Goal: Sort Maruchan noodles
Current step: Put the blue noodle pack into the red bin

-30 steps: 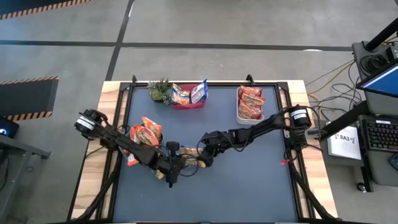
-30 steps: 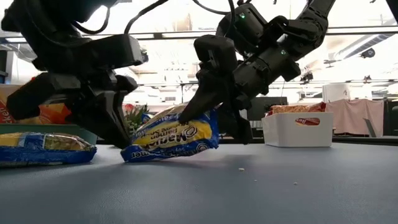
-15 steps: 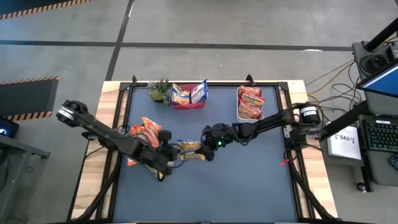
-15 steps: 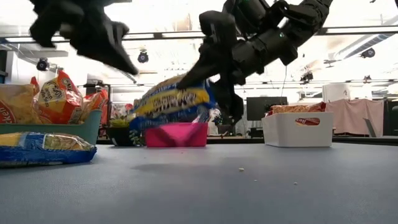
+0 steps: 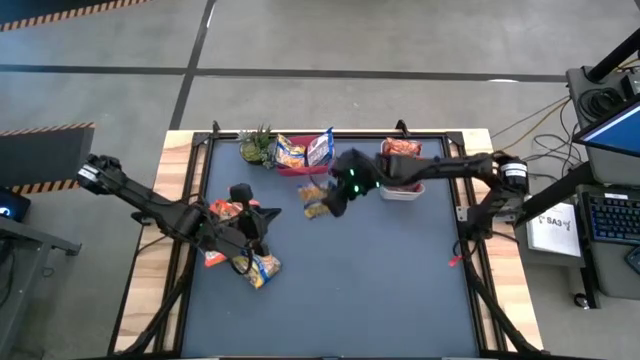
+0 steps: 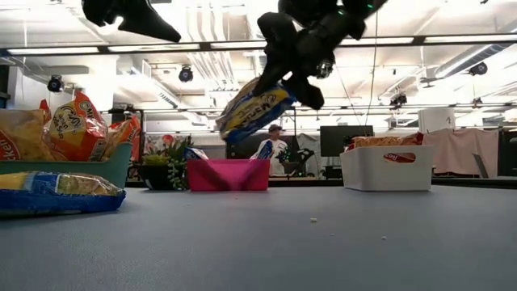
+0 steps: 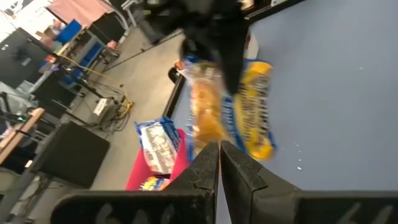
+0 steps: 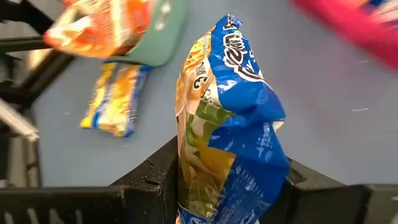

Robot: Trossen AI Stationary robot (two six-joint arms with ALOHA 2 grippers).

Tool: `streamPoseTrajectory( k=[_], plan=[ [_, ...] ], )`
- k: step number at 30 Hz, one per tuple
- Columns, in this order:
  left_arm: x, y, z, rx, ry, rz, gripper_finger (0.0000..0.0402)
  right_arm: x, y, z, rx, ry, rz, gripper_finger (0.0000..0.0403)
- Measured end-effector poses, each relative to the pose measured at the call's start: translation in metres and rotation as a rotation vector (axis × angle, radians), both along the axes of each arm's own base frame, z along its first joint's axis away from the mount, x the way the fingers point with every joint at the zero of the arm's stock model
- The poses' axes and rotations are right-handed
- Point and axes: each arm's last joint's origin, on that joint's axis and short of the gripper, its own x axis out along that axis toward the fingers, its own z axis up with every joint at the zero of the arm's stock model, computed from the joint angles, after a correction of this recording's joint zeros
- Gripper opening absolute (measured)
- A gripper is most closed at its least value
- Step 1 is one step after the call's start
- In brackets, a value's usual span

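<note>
My right gripper [image 6: 292, 71] holds a yellow-and-blue noodle packet [image 5: 316, 197], high above the table's far middle, just near of the pink bin [image 5: 303, 163]. My left gripper [image 5: 262, 214] hangs shut and empty over the green tray [image 5: 246, 203], which holds orange packets [image 5: 222, 212] at the left. A second yellow-and-blue packet [image 5: 262, 268] lies flat on the mat near the tray. The pink bin holds yellow-and-blue packets [image 5: 305, 150]. A white bin [image 5: 402, 186] at the far right holds red packets [image 5: 402, 148]. My right gripper pinches one end of the yellow-and-blue packet [image 8: 208, 186] between its two fingers [image 8: 155, 175]. The fingers slant down from the table's right side. The packet is lifted clear and hangs tilted, its free end [image 6: 234, 123] lower and toward the left.
A small green plant [image 5: 257, 147] stands at the far left beside the pink bin. Bare dark mat [image 5: 380, 280] fills the near and right part of the table. Black frame rails [image 5: 470, 250] run along the table's sides.
My right gripper has lifted the yellow-and-blue packet off the mat and carried it up and toward the far edge, toward the pink bin. My left gripper, still shut, has risen and drawn back toward the left, over the green tray.
</note>
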Motion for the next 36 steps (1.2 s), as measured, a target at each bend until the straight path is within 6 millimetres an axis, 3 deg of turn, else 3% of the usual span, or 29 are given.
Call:
streamPoseTrajectory(
  k=[4, 9, 14, 20, 28, 36],
  plan=[
    [0.0, 0.0, -0.001, 0.031, 0.022, 0.0, 0.0, 0.003, -0.036, 0.028, -0.025, 0.079, -0.044, 0.0141],
    [-0.002, 0.001, -0.006, 0.068, 0.084, -0.002, 0.0, 0.008, -0.086, 0.048, -0.017, 0.146, -0.13, 0.0135],
    [-0.003, 0.002, -0.008, 0.079, 0.107, -0.001, 0.0, 0.02, -0.138, 0.046, 0.086, 0.145, -0.155, 0.0128],
    [-0.004, 0.003, -0.009, 0.097, 0.118, 0.01, 0.0, 0.038, -0.188, 0.024, 0.178, 0.205, -0.194, 0.0128],
    [-0.004, 0.003, -0.009, 0.095, 0.117, 0.01, 0.0, 0.044, -0.22, -0.003, 0.239, 0.283, -0.226, 0.0128],
    [-0.004, 0.003, -0.009, 0.094, 0.119, 0.011, 0.0, 0.046, -0.222, -0.008, 0.198, 0.277, -0.189, 0.0163]
  ],
)
